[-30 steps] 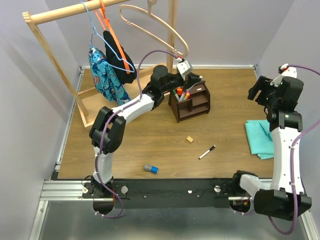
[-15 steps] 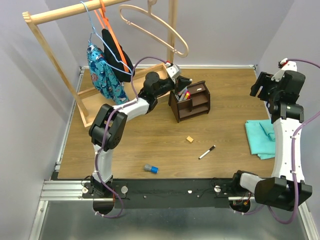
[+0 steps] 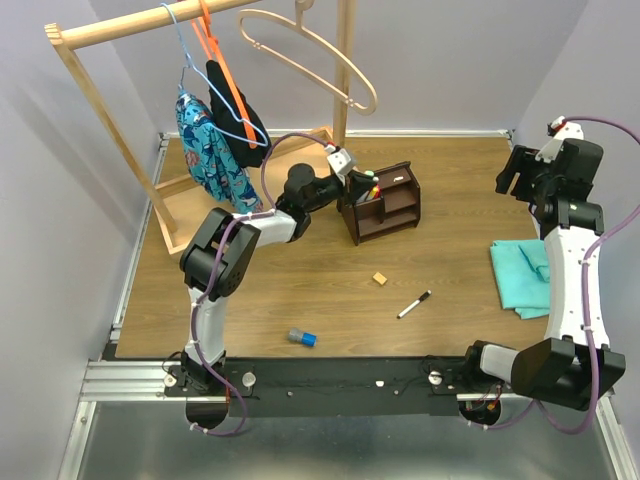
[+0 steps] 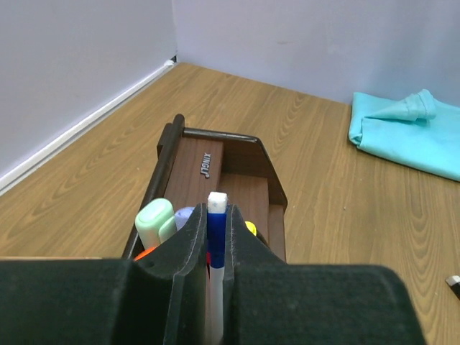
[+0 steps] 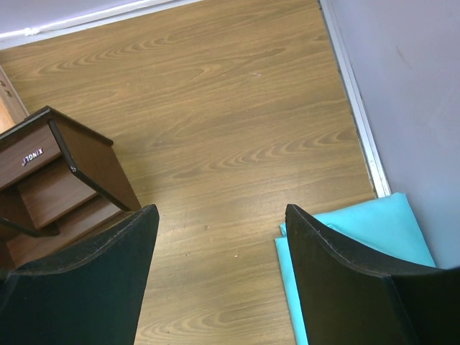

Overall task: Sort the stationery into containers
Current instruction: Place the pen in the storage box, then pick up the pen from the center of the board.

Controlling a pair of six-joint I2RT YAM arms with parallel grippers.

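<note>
Now left hand [image 4: 216, 243] pinching white marker [image 4: 217, 204] by dark wooden organiser [image 4: 208, 164]; right hand [image 5: 219, 219] spread.

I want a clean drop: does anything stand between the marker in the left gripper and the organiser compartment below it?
Nothing separate blocks it. The left gripper holds the marker right over the organiser, but that compartment is crowded: a green cap, a lavender cap and a yellow cap sit close beside it.
</note>
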